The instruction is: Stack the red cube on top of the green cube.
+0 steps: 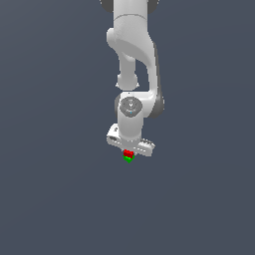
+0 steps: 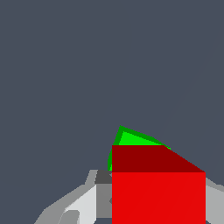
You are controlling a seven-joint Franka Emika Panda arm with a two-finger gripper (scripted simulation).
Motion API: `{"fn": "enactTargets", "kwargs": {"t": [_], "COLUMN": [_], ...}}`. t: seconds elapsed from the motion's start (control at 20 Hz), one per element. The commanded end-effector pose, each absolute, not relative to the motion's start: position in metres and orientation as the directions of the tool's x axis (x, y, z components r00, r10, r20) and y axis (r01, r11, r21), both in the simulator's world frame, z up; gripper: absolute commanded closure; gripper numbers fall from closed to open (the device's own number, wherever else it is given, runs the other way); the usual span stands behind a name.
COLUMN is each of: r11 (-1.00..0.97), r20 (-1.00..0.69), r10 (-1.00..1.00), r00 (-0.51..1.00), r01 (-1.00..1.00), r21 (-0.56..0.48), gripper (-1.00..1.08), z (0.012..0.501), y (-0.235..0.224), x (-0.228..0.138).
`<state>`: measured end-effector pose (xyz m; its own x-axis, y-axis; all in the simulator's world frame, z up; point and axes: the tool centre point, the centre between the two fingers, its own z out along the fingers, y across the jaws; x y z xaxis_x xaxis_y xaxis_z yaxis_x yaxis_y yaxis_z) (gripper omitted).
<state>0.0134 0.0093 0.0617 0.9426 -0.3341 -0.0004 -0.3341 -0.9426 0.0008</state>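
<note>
Red fills the near part of the wrist view: we see the red cube (image 2: 158, 197) large and close, with grey and white finger (image 2: 83, 203) surfaces of the end effector (image 2: 158, 205) flanking it on both sides and lying against its faces. Beyond the red cube, a corner and part of the top face of the green cube (image 2: 131, 138) peek out; the two overlap in that view, and the green cube looks turned somewhat relative to the red one, so their edges do not line up. From the exterior view we find the arm (image 1: 133, 55) reaching straight down the middle of the picture, the end effector (image 1: 129, 152) pointing downward, with the red cube (image 1: 128, 153) just under its white body and the green cube (image 1: 129, 159) directly below the red, the two touching or very nearly so; we cannot tell which. The fingers appear closed on the red cube, pinching it between them. All around the pair, the dark grey worktop (image 1: 50, 199) runs plain and open to every edge of both views, with no rim or border visible.
</note>
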Motion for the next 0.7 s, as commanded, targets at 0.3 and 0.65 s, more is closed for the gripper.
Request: {"fn": "enactTargets", "kwargs": {"t": [0.3,0.65], "r11": [-0.943,-0.943], "r20": [0.000,0.000], "r10": [-0.333,-0.333], "r00": [0.943,0.943], "r01": [-0.333,-0.333], "r21": [0.000,0.000], "gripper": [-0.92,-0.92], "z": [0.0613,0.0613], "y": [0.0067,0.0067], "x": [0.0178,0.0178]}}
